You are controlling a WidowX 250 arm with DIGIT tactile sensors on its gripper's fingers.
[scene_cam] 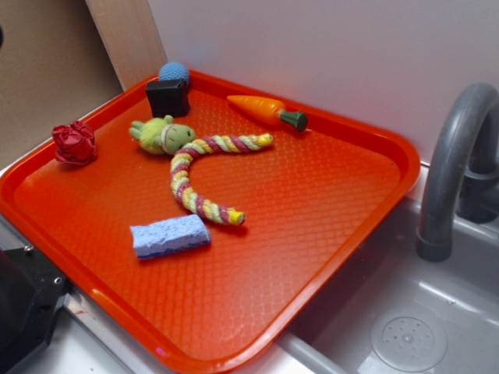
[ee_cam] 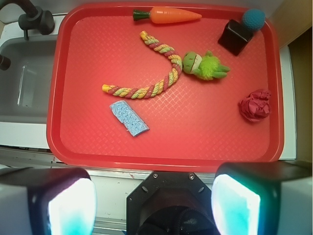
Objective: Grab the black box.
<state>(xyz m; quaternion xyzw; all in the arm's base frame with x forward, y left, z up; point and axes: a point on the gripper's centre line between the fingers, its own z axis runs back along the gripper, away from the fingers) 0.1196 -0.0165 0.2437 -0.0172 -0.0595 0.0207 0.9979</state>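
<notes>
The black box is a small matte cube at the far left corner of the red tray, with a blue ball right behind it. In the wrist view the black box sits at the upper right of the tray, the ball beside it. My gripper hangs high above the near side of the tray, over the robot base, far from the box. Its fingers stand wide apart with nothing between them. The gripper itself is out of the exterior view.
On the tray lie a carrot toy, a green plush, a braided rope, a blue sponge and a red crumpled cloth. A grey sink with a faucet is to the right; the black robot base stands at the lower left.
</notes>
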